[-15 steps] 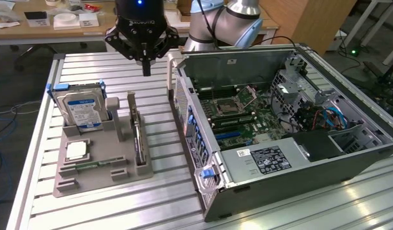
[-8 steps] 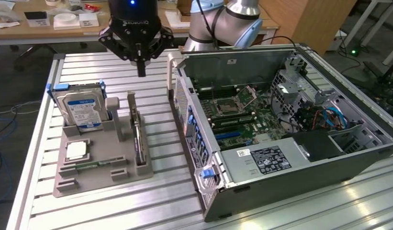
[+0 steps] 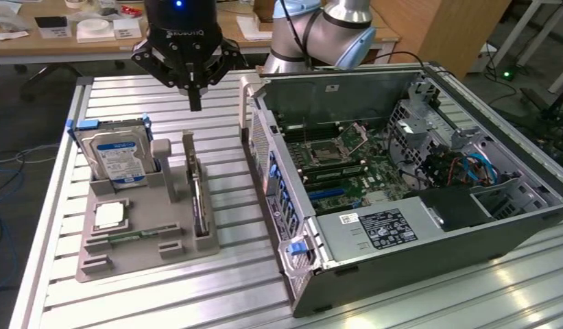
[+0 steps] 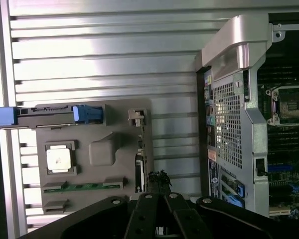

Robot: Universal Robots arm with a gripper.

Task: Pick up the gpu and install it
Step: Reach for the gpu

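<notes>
The gpu point(image 3: 201, 205) stands on edge in the right-hand slot of a grey holder tray point(image 3: 135, 257), a thin dark card with its metal bracket toward the far end. The wrist view sees the gpu point(image 4: 138, 172) edge-on along the tray's side. My black gripper point(image 3: 195, 101) hangs shut and empty in the air above the far end of the tray, just beyond the card's bracket end. In the wrist view the gripper point(image 4: 158, 180) has its fingertips pressed together, well above the card's edge.
A blue-labelled hard drive point(image 3: 119, 156), a processor chip point(image 3: 110, 214) and a green memory stick point(image 3: 135, 235) sit in the same tray. An open computer case point(image 3: 500, 226) with its motherboard point(image 3: 345, 168) exposed lies at the exterior view's right, on the slatted aluminium table point(image 3: 226, 288).
</notes>
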